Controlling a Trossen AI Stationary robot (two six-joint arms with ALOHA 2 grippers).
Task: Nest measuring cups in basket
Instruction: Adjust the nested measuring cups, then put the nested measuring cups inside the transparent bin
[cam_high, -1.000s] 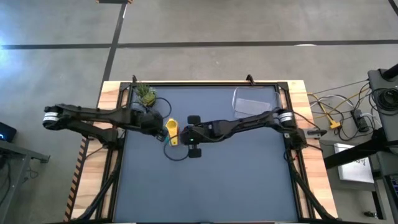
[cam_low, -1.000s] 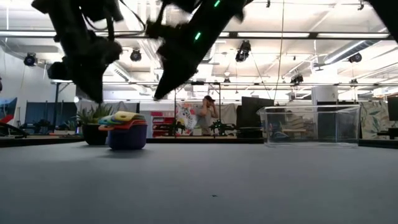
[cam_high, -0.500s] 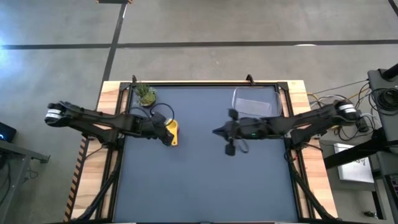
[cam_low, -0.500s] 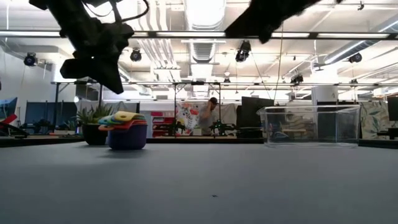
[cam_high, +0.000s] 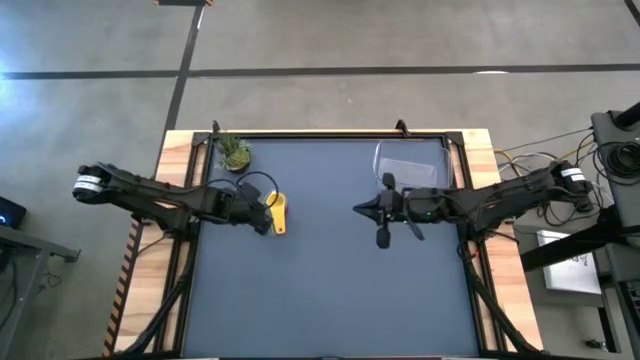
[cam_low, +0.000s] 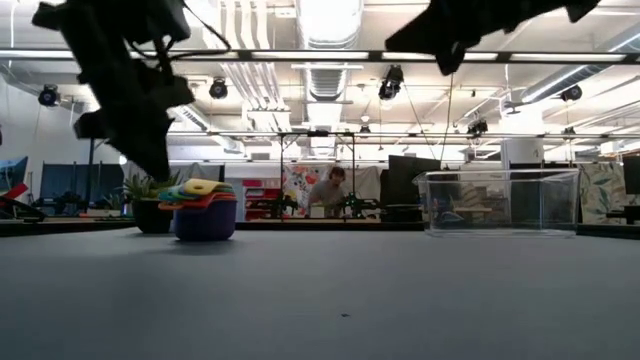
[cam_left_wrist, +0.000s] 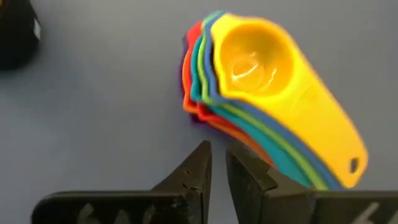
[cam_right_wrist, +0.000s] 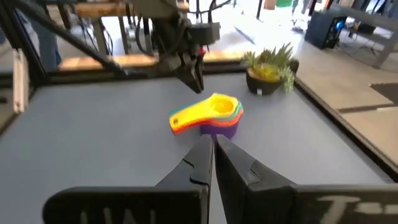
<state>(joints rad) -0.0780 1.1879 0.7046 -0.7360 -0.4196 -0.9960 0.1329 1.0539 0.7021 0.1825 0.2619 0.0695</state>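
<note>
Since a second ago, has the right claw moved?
Yes. In the high view the right claw has pulled back from beside the stacked measuring cups toward the basket side of the table, empty.
</note>
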